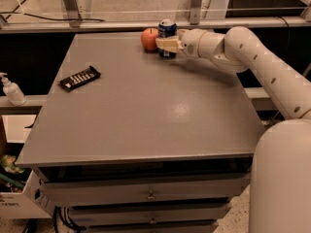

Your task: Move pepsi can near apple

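Note:
The pepsi can, dark blue with a silver top, stands upright at the far edge of the grey table. It is right beside the red-orange apple, which sits just to its left, almost touching. My gripper reaches in from the right. Its pale fingers are opening around the can's middle and hide part of its label. The white arm stretches back to the right.
A flat black bar with white markings lies on the table's left side. A soap bottle stands on a shelf left of the table. A rail runs behind the far edge. Drawers sit under the tabletop.

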Robot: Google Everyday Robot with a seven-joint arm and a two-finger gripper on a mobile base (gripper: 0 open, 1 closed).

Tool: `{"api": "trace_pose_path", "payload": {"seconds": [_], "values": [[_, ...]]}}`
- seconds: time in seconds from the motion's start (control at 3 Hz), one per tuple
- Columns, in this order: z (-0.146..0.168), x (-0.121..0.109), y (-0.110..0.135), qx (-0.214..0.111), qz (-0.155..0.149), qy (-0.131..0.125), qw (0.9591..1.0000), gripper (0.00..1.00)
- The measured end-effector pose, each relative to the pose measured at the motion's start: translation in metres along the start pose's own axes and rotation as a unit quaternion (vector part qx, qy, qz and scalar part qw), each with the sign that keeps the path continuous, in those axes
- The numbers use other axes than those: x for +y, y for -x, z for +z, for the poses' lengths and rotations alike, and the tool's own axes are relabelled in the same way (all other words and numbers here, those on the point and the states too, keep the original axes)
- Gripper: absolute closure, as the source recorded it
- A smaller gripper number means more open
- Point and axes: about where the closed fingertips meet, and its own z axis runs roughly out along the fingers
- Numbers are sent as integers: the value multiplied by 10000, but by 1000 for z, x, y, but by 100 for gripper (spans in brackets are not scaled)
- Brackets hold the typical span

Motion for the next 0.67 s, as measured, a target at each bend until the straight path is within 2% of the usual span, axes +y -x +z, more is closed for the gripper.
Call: {"api": "trace_pose_path", "payload": {"seconds": [0.67], "values": [[2,0,-2,-3,-2,-31,10000,36]]}}
